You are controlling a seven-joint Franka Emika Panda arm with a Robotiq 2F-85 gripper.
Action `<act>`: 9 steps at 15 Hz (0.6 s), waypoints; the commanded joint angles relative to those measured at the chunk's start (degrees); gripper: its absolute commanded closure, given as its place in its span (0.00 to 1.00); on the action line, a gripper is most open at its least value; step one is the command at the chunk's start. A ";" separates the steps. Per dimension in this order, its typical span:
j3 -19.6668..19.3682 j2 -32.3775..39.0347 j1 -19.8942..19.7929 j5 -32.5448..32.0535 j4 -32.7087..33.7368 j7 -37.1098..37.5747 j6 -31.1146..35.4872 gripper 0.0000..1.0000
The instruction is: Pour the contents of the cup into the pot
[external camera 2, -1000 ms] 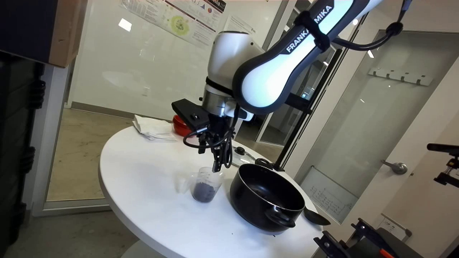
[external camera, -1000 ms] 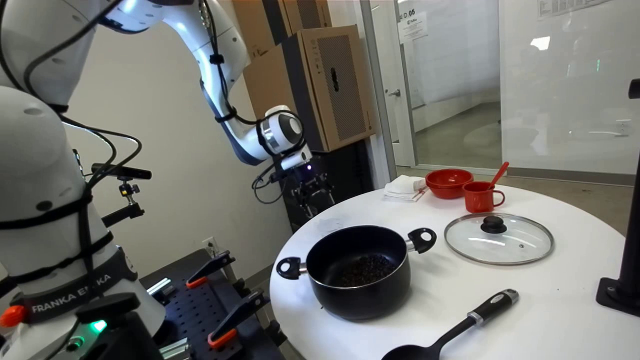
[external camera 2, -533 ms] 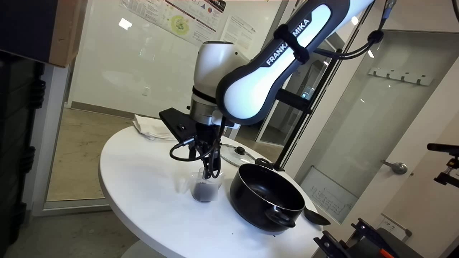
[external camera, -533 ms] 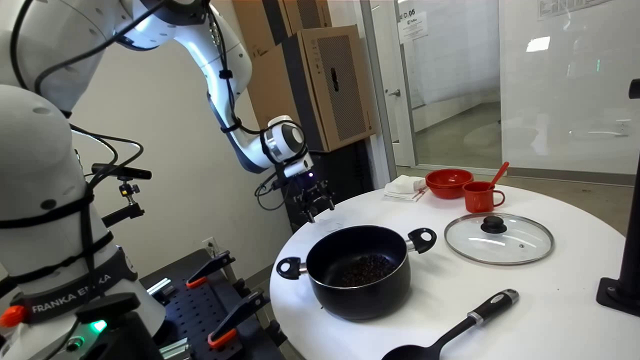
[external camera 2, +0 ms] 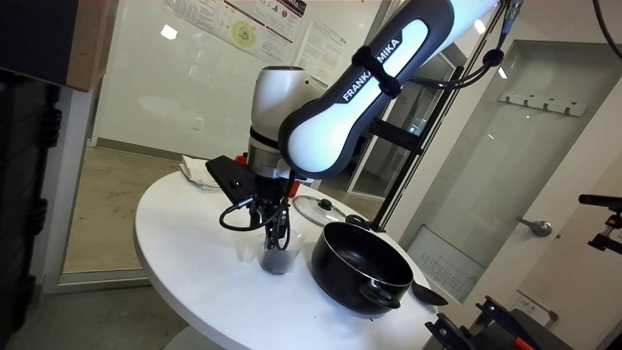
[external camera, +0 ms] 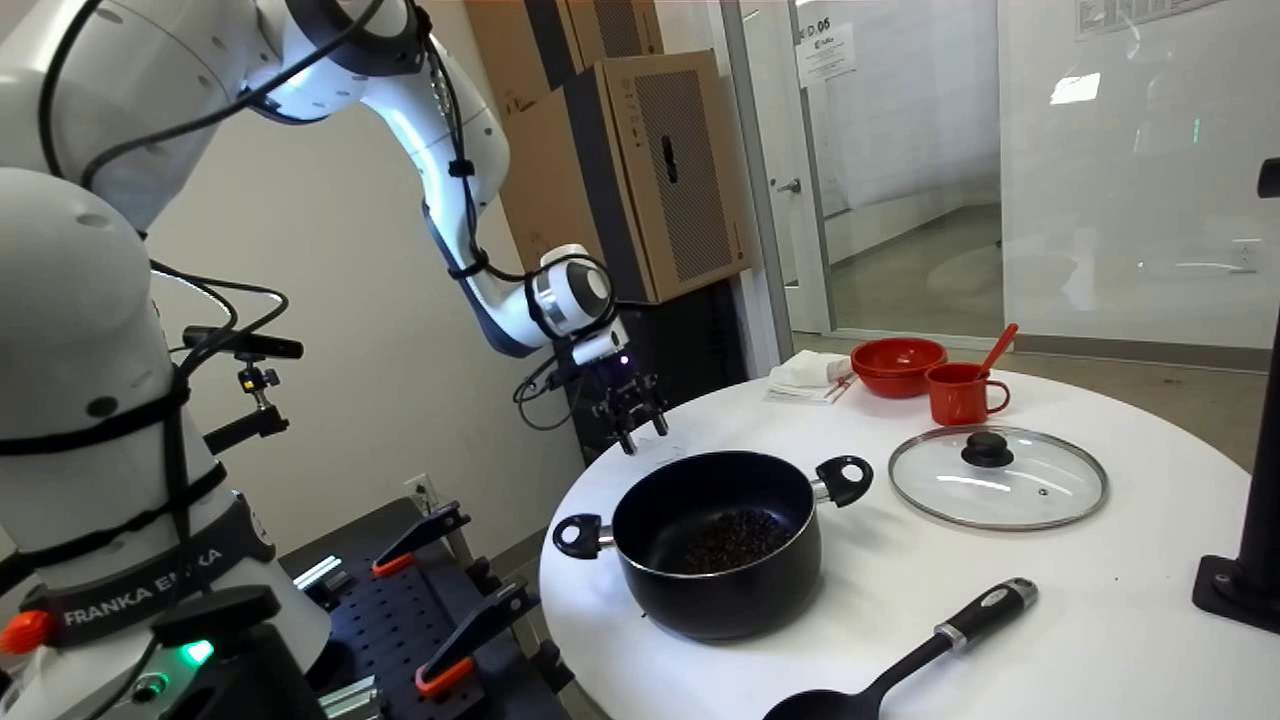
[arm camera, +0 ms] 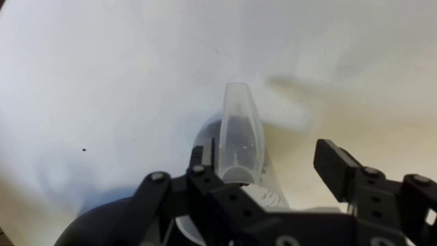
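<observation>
The clear measuring cup stands upright on the table, dark contents in its lower part. In the wrist view its translucent handle lies between the fingers of my gripper, close by one finger and well apart from the other, so nothing is gripped. My gripper, pointing down, overlaps the cup's upper part in an exterior view. Beside the cup sits the black pot; dark grains cover part of its bottom. Part of the cup's rim is hidden behind my gripper in the wrist view.
On the round white table lie a glass lid and a black ladle. Farther back are red bowls, a red mug with a red handle sticking out, and folded cloths. A black post rises at the edge.
My gripper has come down and across to the cup's handle, and its jaws have narrowed somewhat. Cup and pot have not moved.
</observation>
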 commanded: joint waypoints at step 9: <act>-1.09 0.39 2.21 3.14 0.90 -4.69 -0.18 0.93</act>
